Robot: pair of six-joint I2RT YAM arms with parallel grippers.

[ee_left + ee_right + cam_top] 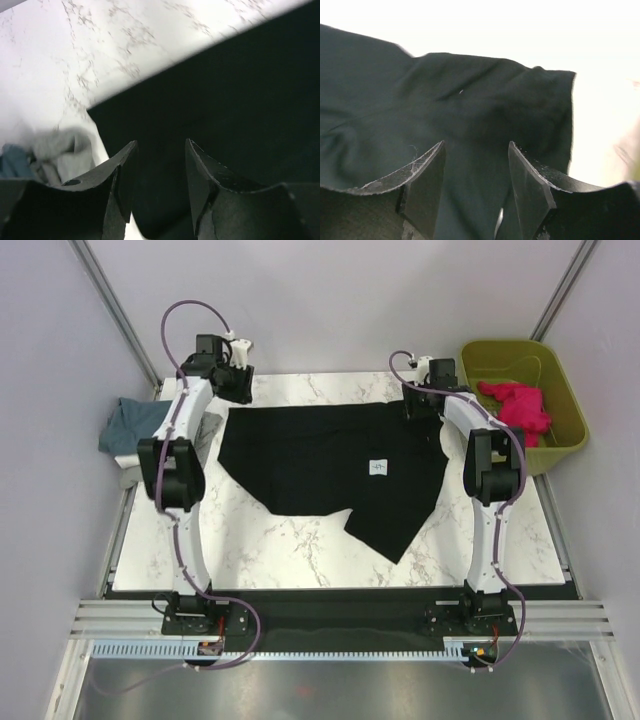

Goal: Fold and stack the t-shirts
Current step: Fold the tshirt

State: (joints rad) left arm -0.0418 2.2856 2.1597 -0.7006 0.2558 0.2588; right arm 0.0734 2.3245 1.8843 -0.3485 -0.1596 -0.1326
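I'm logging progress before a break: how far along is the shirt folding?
Done: some; the black shirt lies spread on the table, a folded stack at its left edge. In hand: the left gripper and right gripper sit open over its far edge. Left: folding it, then the pink cloth in the basket.

Black t-shirt (300, 460), white-marbled table (250, 550)

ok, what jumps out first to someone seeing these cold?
The big black t-shirt spread across the middle of the marble table, with a small white label on it. The left pincer and right pincer hang open over its far corners. Next, the bright pink cloth in the olive-green basket at far right.
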